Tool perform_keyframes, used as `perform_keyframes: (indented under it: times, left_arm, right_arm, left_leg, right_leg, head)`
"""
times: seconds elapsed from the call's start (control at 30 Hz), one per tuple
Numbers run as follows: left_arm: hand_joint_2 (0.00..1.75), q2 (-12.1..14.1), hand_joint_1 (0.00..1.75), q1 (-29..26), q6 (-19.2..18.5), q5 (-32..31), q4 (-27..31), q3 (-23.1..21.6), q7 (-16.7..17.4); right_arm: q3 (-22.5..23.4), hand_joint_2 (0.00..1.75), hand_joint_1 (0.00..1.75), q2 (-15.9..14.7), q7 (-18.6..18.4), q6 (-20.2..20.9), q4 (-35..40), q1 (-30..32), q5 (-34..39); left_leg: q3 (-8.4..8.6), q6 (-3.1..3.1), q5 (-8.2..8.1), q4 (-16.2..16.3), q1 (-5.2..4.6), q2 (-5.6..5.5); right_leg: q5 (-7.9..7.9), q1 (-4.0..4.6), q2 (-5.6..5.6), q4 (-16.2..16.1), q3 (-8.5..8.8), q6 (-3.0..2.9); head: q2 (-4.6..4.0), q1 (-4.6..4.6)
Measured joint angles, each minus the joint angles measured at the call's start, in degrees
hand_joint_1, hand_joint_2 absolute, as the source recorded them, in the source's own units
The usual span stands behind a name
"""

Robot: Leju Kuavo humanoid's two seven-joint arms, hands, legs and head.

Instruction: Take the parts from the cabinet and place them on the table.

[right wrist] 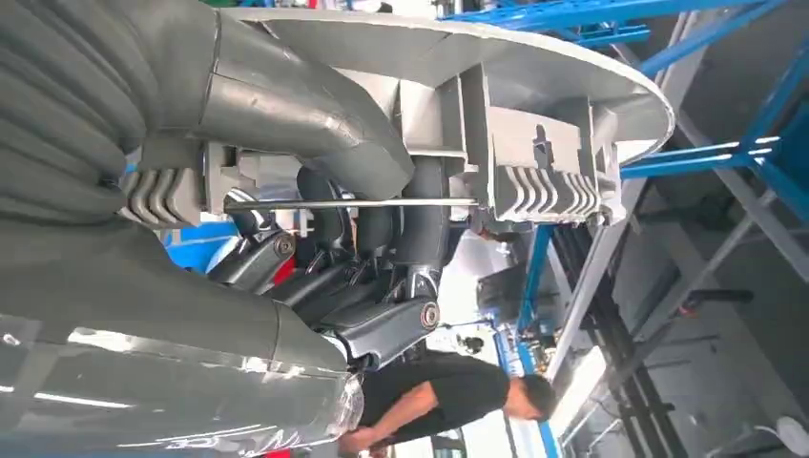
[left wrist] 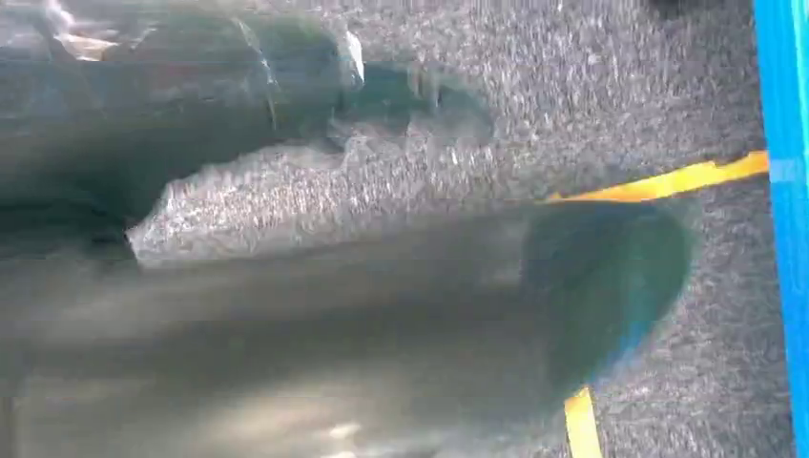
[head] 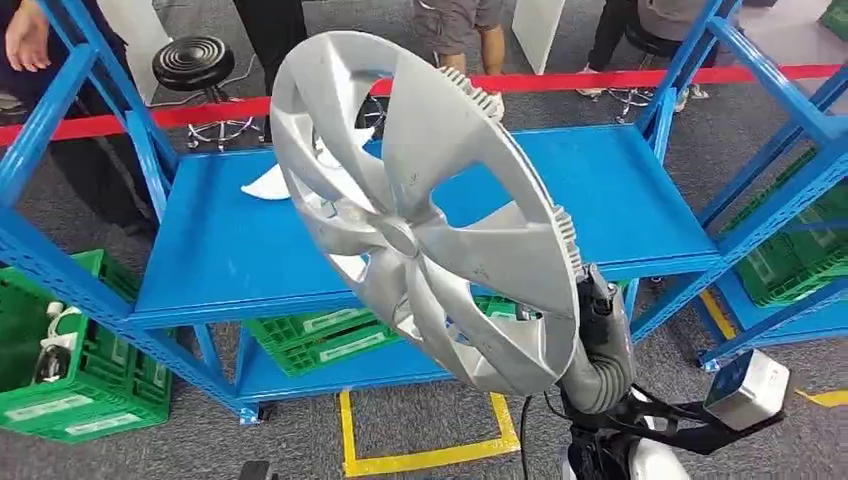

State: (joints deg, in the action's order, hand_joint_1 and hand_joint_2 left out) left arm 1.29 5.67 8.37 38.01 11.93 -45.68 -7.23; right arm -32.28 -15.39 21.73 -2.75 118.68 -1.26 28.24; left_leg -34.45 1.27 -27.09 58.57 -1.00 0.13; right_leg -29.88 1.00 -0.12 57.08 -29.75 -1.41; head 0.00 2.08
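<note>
So the biggest thing going on is the blue steel rack (head: 600,190): flat smooth shelf across the middle of the head view, slotted angle-iron posts running diagonally at both sides. Most of the shelf top is bare, with just a white part (head: 268,183) sitting at its upper left. Posts on the left and right edges box the shelf in, while the near edge is open toward the robot.

Right in front of that, dead center of the frame, is the wheel cover (head: 420,205), silver-grey plastic, round, with broad swept spokes, cut-out windows and a ribbed toothed rim along its upper right edge. It's tilted, up in the air and off the shelf, hiding part of the shelf.

The right hand (right wrist: 353,258) grips its rim at the lower right of the head view; in the right wrist view the thick grey thumb sits on one face and the dark fingers wrap behind, next to a thin wire ring and clip tabs.

Green lattice crates (head: 70,370) sit low at the left, center and right. Grey speckled carpet with yellow tape lines (head: 420,455) lies below.

The left hand (left wrist: 286,315) is a blurry grey shape over the carpet, can't tell how its fingers stand.
</note>
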Motion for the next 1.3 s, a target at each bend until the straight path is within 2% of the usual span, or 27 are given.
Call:
perform_keyframes:
  times: [0.07, 0.1, 0.13, 0.17, 0.23, 0.27, 0.3, 0.33, 0.4, 0.43, 0.47, 0.5, 0.6, 0.63, 0.67, 0.77, 0.8, 0.83, 0.87, 0.93, 0.97, 1.03, 1.1, 1.13, 1.17, 1.23, 1.3]
  left_arm:
    - [0.00, -0.26, 0.00, -0.04, -0.07, -0.07, 0.04, -0.02, 0.00]
    - [0.00, -0.18, 0.00, -0.01, -0.04, -0.11, 0.00, -0.02, 0.02]
    - [0.00, -0.07, 0.00, -0.01, 0.02, -0.17, 0.02, -0.02, -0.04]
    - [0.00, -0.09, 0.00, 0.00, 0.04, -0.28, 0.02, -0.02, -0.18]
    - [0.00, -0.04, 0.00, -0.02, 0.20, -0.33, 0.00, -0.02, -0.37]
    - [0.00, -0.02, 0.00, -0.05, 0.28, -0.39, 0.00, -0.02, -0.46]
    - [0.00, 0.04, 0.00, -0.07, 0.39, -0.44, 0.00, -0.02, -0.48]
    - [0.00, 0.15, 0.00, -0.06, 0.53, -0.44, 0.00, -0.02, -0.48]
    - [0.00, 0.28, 0.00, 0.00, 0.55, -0.52, 0.00, -0.02, -0.39]
    - [0.00, 0.29, 0.00, 0.10, 0.55, -0.63, 0.02, -0.02, -0.18]
    - [0.00, 0.21, 0.00, 0.24, 0.55, -0.81, 0.04, -0.02, 0.11]
    - [0.00, 0.35, 0.00, 0.23, 0.61, -1.01, 0.00, -0.02, 0.39]
    - [0.00, 0.66, 0.00, 0.17, 0.85, -1.60, 0.00, -0.02, 1.18]
    - [0.00, 0.79, 0.00, 0.33, 0.98, -1.68, 0.00, -0.02, 1.42]
    - [0.00, 0.90, 0.00, 0.37, 1.07, -1.73, 0.00, -0.02, 1.44]
    - [0.00, 1.20, 0.00, 0.38, 1.22, -1.77, 0.02, -0.02, 1.62]
    - [0.00, 1.29, 0.00, 0.37, 1.22, -1.84, 0.02, -0.02, 1.88]
    - [0.00, 1.42, 0.00, 0.36, 1.20, -1.84, 0.02, -0.02, 2.29]
    - [0.00, 1.51, 0.00, 0.37, 1.20, -1.84, 0.02, -0.02, 2.69]
    - [0.00, 1.57, 0.00, 0.39, 1.18, -1.84, 0.02, -0.02, 3.23]
    - [0.00, 1.42, 0.00, 0.38, 1.14, -1.84, 0.09, -0.04, 3.41]
    - [0.00, 1.49, 0.00, 0.49, 1.12, -1.84, 0.07, -0.04, 3.47]
    - [0.00, 1.42, 0.00, 0.45, 1.05, -1.84, 0.07, -0.15, 3.48]
    - [0.00, 1.44, 0.00, 0.46, 1.05, -1.81, 0.07, -0.15, 3.26]
    - [0.00, 1.44, 0.00, 0.43, 1.01, -1.83, 0.07, -0.15, 2.75]
    - [0.00, 1.25, 0.00, 0.46, 0.42, -2.14, 0.07, -0.24, 2.64]
    - [0.00, 1.09, 0.00, 0.39, 0.15, -2.47, 0.04, -0.42, 3.17]
  right_arm:
    - [0.11, 1.75, 1.75, -0.02, 0.02, -0.04, 0.04, 0.12, -0.04]
    - [0.26, 1.75, 1.75, -0.02, 0.02, -0.07, 0.04, 0.11, -0.04]
    - [0.44, 1.75, 1.75, 0.02, 0.02, -0.07, 0.02, 0.08, -0.02]
    - [0.61, 1.75, 1.75, 0.11, 0.09, -0.07, 0.04, 0.01, 0.04]
    - [1.01, 1.75, 1.75, 0.20, 0.13, -0.11, 0.04, -0.08, 0.20]
    - [1.11, 1.75, 1.75, 0.15, 0.15, -0.20, 0.02, -0.04, 0.55]
    - [1.27, 1.75, 1.75, 0.15, 0.13, -0.26, -0.07, 0.10, 0.66]
    - [1.44, 1.75, 1.75, 0.15, 0.13, -0.26, -0.15, 0.17, 0.72]
    - [1.62, 1.75, 1.75, 0.15, 0.15, -0.26, -0.15, 0.16, 1.12]
    - [1.83, 1.75, 1.75, 0.22, 0.28, -0.24, -0.13, 0.19, 1.27]
    - [2.10, 1.75, 1.75, 0.33, 0.44, -0.22, -0.13, 0.24, 1.38]
    - [2.21, 1.75, 1.75, 0.37, 0.53, -0.15, -0.13, 0.38, 1.57]
    - [2.36, 1.75, 1.75, 0.46, 1.09, 0.00, -0.15, 0.98, 2.25]
    - [2.36, 1.75, 1.75, 0.44, 1.25, 0.09, -0.18, 1.32, 2.38]
    - [2.34, 1.75, 1.75, 0.44, 1.27, 0.15, -0.18, 1.51, 2.45]
    - [2.34, 1.75, 1.75, 0.48, 1.88, 0.33, -0.53, 2.13, 3.26]
    - [2.34, 1.75, 1.75, 0.50, 2.25, 0.39, -0.77, 2.39, 3.76]
    - [2.34, 1.75, 1.75, 0.63, 2.56, 0.46, -1.05, 2.48, 3.91]
    - [2.34, 1.75, 1.75, 0.74, 2.84, 0.50, -1.27, 2.48, 3.89]
    - [2.42, 1.75, 1.75, 0.76, 3.47, 0.50, -1.42, 2.40, 3.72]
    - [2.45, 1.75, 1.75, 0.79, 3.67, 0.50, -1.42, 2.31, 3.69]
    - [2.54, 1.75, 1.75, 0.81, 3.69, 0.50, -1.42, 2.35, 3.85]
    - [2.89, 1.75, 1.75, 0.87, 3.61, 0.35, -1.42, 2.43, 4.37]
    - [2.93, 1.75, 1.75, 0.96, 3.26, 0.26, -1.42, 2.46, 4.50]
    - [2.91, 1.75, 1.75, 0.92, 2.74, -0.08, -1.42, 2.40, 4.33]
    - [2.91, 1.75, 1.75, 1.01, 1.23, -1.48, -1.27, 2.38, 3.63]
    - [2.91, 1.75, 1.75, 0.92, -0.13, -2.62, -1.12, 2.52, 3.50]
  left_leg:
    - [-0.07, -0.71, 0.49, -0.20, 0.33, 0.09]
    - [-0.07, -1.08, 0.67, -0.35, -0.02, 0.06]
    - [-0.62, -1.35, -0.61, 0.48, 0.14, -0.09]
    - [-1.52, -1.81, -2.94, 2.74, 0.39, -0.18]
    - [-4.79, -2.70, -8.13, 11.50, 1.17, -0.27]
    - [-5.78, -3.15, -9.36, 14.56, 1.53, -0.26]
    - [-5.66, -3.60, -9.24, 15.32, 1.91, -0.21]
    - [-4.38, -4.00, -8.04, 13.70, 2.22, -0.12]
    - [1.05, -4.92, -4.05, 5.29, 2.97, 0.10]
    - [3.20, -5.53, -4.03, 1.18, 3.36, 0.10]
    - [3.11, -4.84, -4.54, 1.05, 2.92, -0.25]
    - [2.73, -3.55, -4.33, 1.47, 2.91, -0.26]
    - [2.23, -2.12, -3.60, 1.47, 2.62, -0.23]
    - [2.08, -1.54, -3.24, 1.40, 2.72, -0.17]
    - [1.76, -1.12, -2.98, 1.40, 2.59, -0.16]
    - [0.56, -0.40, -2.18, 1.46, 1.97, -0.02]
    - [0.19, -0.32, -1.90, 1.48, 1.71, -0.03]
    - [-0.16, -0.28, -1.62, 1.48, 1.43, -0.03]
    - [-0.44, -0.27, -1.37, 1.48, 1.20, -0.06]
    - [-0.67, -0.31, -0.91, 1.45, 0.88, -0.11]
    - [-0.82, -0.48, -0.71, 1.45, 0.93, -0.04]
    - [-1.41, -1.23, -0.15, 1.54, 1.16, 0.05]
    - [-1.36, -2.04, 0.46, 1.16, 1.31, 0.06]
    - [-1.60, -2.18, 0.04, 1.64, 1.29, 0.04]
    - [-2.26, -2.52, -1.84, 2.86, 1.35, -0.09]
    - [-4.83, -3.00, -7.21, 9.94, 1.59, -0.17]
    - [-6.58, -3.48, -10.20, 16.20, 1.80, -0.17]
  right_leg:
    - [0.47, 0.22, 0.06, -0.28, -0.15, -0.31]
    - [1.28, -0.18, -0.05, -1.54, 0.06, -0.18]
    - [2.03, -0.53, -0.34, -2.28, 0.21, 0.23]
    - [2.36, -0.71, -0.35, -2.55, -0.05, 0.03]
    - [2.85, -0.94, -0.47, -2.29, -0.96, 0.15]
    - [2.99, -1.02, -0.53, -2.14, -1.38, 0.31]
    - [3.17, -1.21, -0.58, -1.89, -1.81, 0.55]
    - [3.28, -1.44, -0.58, -1.51, -2.26, 0.77]
    - [3.17, -2.12, -0.55, -0.18, -3.34, 1.43]
    - [2.95, -2.21, -0.54, 0.84, -3.96, 2.04]
    - [2.77, -1.92, -0.40, 1.71, -4.65, 2.66]
    - [2.98, -1.96, -0.30, 1.71, -4.82, 3.00]
    - [3.81, -2.32, -0.16, 1.36, -4.93, 3.91]
    - [2.70, -2.47, -0.14, 1.97, -5.23, 4.09]
    - [0.30, -2.46, -0.17, 4.25, -6.03, 4.18]
    - [-6.74, -2.45, -0.17, 16.47, -10.15, 4.21]
    - [-7.28, -2.40, -0.15, 18.35, -10.38, 4.04]
    - [-6.43, -2.26, -0.15, 17.40, -9.27, 3.68]
    - [-4.80, -2.01, -0.14, 14.31, -7.30, 3.16]
    - [-0.95, -1.17, 0.07, 4.47, -1.32, 1.45]
    - [-1.70, -0.82, 0.08, 1.52, 0.16, 0.31]
    - [-1.08, -0.36, 0.09, 0.88, -0.02, 0.65]
    - [-0.34, -0.25, 0.08, 0.27, -0.10, 0.46]
    - [0.62, -0.97, -0.18, -0.90, 0.24, 0.50]
    - [1.14, -0.89, -0.38, -1.35, 0.06, 0.41]
    - [1.82, -0.94, -0.48, -1.27, -0.91, 0.24]
    - [2.34, -0.95, -0.60, -0.99, -1.97, 0.42]
  head:
    - [0.00, 0.48]
    - [0.00, 0.65]
    - [0.00, 0.64]
    - [0.00, 0.11]
    - [0.00, -0.64]
    - [0.00, -0.94]
    - [0.00, -1.27]
    - [0.00, -1.47]
    - [0.00, -1.86]
    - [0.00, -2.31]
    - [0.00, -3.00]
    - [0.00, -2.58]
    - [0.00, -1.95]
    - [0.00, -1.75]
    - [0.00, -1.22]
    - [0.00, -0.11]
    - [0.00, 0.15]
    - [0.00, 0.50]
    - [0.00, 0.68]
    - [0.00, 1.03]
    - [0.00, 0.81]
    - [0.00, 0.76]
    - [0.00, 1.00]
    - [0.00, 1.02]
    - [0.00, 0.76]
    - [0.00, -0.18]
    - [0.00, -0.99]
